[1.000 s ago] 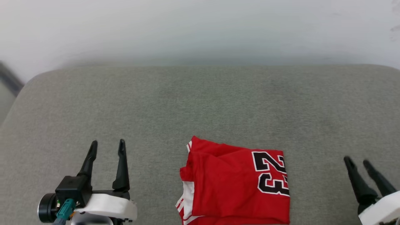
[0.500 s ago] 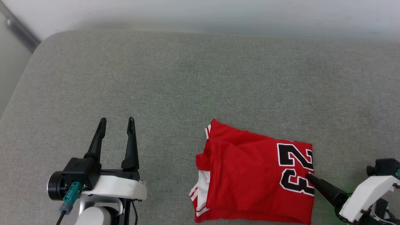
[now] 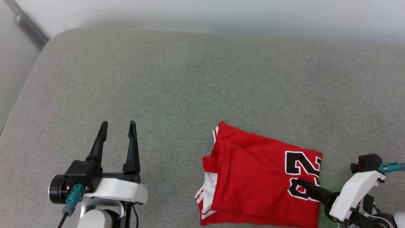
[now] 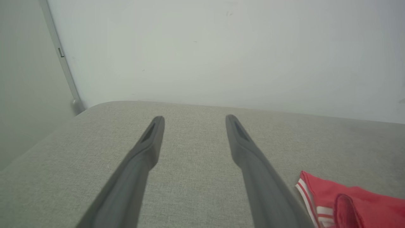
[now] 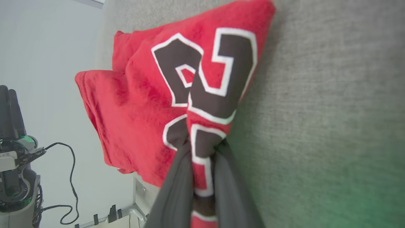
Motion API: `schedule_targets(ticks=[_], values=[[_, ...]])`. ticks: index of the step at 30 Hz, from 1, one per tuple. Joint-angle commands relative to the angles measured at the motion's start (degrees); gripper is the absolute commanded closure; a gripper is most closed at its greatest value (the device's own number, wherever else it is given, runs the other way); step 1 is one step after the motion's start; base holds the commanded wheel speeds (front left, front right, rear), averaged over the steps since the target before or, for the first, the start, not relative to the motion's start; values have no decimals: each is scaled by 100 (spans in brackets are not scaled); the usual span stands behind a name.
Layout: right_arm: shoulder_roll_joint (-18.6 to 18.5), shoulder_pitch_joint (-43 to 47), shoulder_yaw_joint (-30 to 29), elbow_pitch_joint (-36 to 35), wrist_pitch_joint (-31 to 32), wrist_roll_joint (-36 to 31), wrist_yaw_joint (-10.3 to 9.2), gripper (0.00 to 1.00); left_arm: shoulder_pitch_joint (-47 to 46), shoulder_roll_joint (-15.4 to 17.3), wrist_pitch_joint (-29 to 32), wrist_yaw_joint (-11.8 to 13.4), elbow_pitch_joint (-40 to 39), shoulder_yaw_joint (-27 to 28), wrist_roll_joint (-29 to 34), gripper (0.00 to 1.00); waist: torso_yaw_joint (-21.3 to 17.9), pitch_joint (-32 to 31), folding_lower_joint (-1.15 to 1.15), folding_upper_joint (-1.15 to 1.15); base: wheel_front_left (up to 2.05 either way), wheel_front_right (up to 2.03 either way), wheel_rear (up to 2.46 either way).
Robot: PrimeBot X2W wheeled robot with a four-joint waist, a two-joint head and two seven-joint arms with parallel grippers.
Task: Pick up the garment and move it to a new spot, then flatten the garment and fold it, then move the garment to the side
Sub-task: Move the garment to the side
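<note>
Head view, folded red garment (image 3: 253, 177), black numerals

Soft, even white light lies over the grey cushion (image 3: 177, 88), and shadows are faint. A green glow tints the cushion beside the right gripper (image 3: 300, 182), at the near right. The far wall (image 3: 221, 12) looks hazy and bright. In both wrist views the close fingers (image 4: 144, 158) blur. The shirt (image 5: 133, 95) is slightly soft, and the cushion's far edge bows.
</note>
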Motion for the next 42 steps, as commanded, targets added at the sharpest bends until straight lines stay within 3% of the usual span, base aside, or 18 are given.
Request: schedule_targets(ticks=[1, 7, 14, 20, 26, 32, 42], values=[[-100, -32, 83, -67, -88, -95, -2, 100, 64, -22, -28, -50, 33, 51, 49, 0, -82, -148, 0, 0, 0, 0, 0], [-440, -34, 319, -23, -397, -869, -2, 100, 262, -1, -27, -135, 42, 177, 147, 0, -461, -533, 0, 0, 0, 0, 0], [-854, -353, 188, 525, -660, -1907, -2, 100, 396, 86, -22, -226, -19, 196, 226, 0, -1265, -699, 0, 0, 0, 0, 0], [-988, -1133, 161, 1185, -1040, -2447, -2, 100, 218, 185, 33, -268, -208, 115, 303, 0, -2054, -396, 0, 0, 0, 0, 0], [-1193, -2181, 324, 1802, -1680, -2976, -2, 100, -178, 273, 176, -352, -570, -38, 429, 0, -2658, 355, 0, 0, 0, 0, 0], [-1470, -2973, 174, 2450, -2204, -3413, -3, 100, -605, 419, 350, -474, -953, -207, 635, 0, -2855, 1040, 0, 0, 0, 0, 0], [-1680, -4266, -908, 3575, -3380, -4046, -3, 100, -1283, 577, 661, -611, -1559, -403, 863, 0, -2762, 2130, 0, 0, 0, 0, 0]])
